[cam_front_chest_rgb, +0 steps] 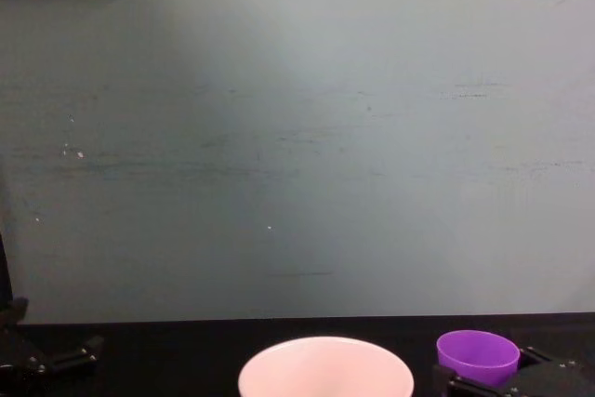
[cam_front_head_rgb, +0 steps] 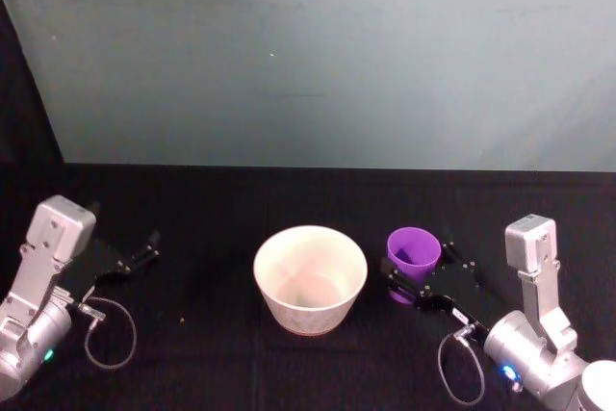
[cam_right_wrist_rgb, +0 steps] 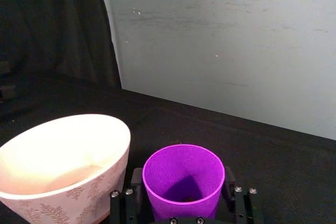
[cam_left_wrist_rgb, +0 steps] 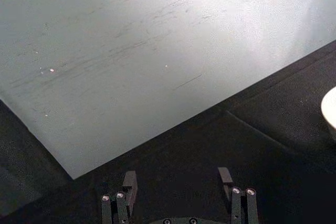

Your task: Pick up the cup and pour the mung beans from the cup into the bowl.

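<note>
Your right gripper (cam_front_head_rgb: 423, 269) is starting to close on the small, smooth, bright purple plastic cup (cam_front_head_rgb: 414, 249), one finger at each side of its wall. In the right wrist view the cup (cam_right_wrist_rgb: 182, 179) stands upright between the two dark fingers (cam_right_wrist_rgb: 137, 184), its open mouth facing up. You can see a small dark patch at its bottom, too small to identify.

The round white bowl (cam_front_head_rgb: 308, 320), faintly pink inside, stands just beside the cup on the robot's left. Cup and bowl are close but not touching. The same view shows the leaf pattern on the bowl's (cam_right_wrist_rgb: 94, 195) outer wall. Both vessels rest on the black cloth-covered table (cam_front_head_rgb: 212, 209), before the grey-green back panel (cam_front_head_rgb: 318, 55). From the chest view you see the cup (cam_front_chest_rgb: 477, 355) to the right of the bowl's rim (cam_front_chest_rgb: 325, 341).

Your left gripper (cam_front_head_rgb: 144, 255) lies at the table's left side, well apart from the bowl. Its fingers (cam_left_wrist_rgb: 128, 182) are spread with nothing between them.
</note>
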You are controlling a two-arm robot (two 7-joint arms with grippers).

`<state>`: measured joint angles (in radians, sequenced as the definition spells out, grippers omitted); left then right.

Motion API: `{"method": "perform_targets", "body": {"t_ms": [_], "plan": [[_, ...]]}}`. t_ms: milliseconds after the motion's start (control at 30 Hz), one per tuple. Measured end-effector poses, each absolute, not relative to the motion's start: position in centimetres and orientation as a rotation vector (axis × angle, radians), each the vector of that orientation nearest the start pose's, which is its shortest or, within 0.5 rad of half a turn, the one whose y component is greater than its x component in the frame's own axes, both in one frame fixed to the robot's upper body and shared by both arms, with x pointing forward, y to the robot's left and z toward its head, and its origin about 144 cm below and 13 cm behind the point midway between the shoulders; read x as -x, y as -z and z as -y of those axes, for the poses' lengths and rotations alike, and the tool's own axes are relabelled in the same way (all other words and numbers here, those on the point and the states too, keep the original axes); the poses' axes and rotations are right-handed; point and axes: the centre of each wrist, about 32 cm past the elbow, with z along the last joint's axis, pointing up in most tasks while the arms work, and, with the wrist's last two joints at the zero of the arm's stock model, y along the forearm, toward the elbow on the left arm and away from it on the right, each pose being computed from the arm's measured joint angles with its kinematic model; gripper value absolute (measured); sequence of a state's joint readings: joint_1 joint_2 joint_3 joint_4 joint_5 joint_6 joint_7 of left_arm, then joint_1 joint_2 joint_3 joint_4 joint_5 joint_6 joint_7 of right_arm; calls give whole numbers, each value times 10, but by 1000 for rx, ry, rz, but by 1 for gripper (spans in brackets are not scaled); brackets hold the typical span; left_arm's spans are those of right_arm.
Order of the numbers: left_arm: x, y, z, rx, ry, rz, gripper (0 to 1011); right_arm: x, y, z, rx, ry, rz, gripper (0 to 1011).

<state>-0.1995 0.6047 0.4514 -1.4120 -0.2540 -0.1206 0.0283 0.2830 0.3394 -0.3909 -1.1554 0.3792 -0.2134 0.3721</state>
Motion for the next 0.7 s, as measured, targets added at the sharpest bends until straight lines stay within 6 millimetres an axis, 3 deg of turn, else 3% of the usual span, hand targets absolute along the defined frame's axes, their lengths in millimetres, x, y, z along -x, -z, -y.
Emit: {"method": "perform_targets", "body": {"t_ms": [267, 700], "plan": [[-489, -1140, -310, -304, -1248, 285, 1000, -518, -1097, 262, 57, 986, 7, 761], [-489, -1140, -310, -304, -1248, 285, 1000, -518, -1097, 263, 57, 987, 7, 722]]}}
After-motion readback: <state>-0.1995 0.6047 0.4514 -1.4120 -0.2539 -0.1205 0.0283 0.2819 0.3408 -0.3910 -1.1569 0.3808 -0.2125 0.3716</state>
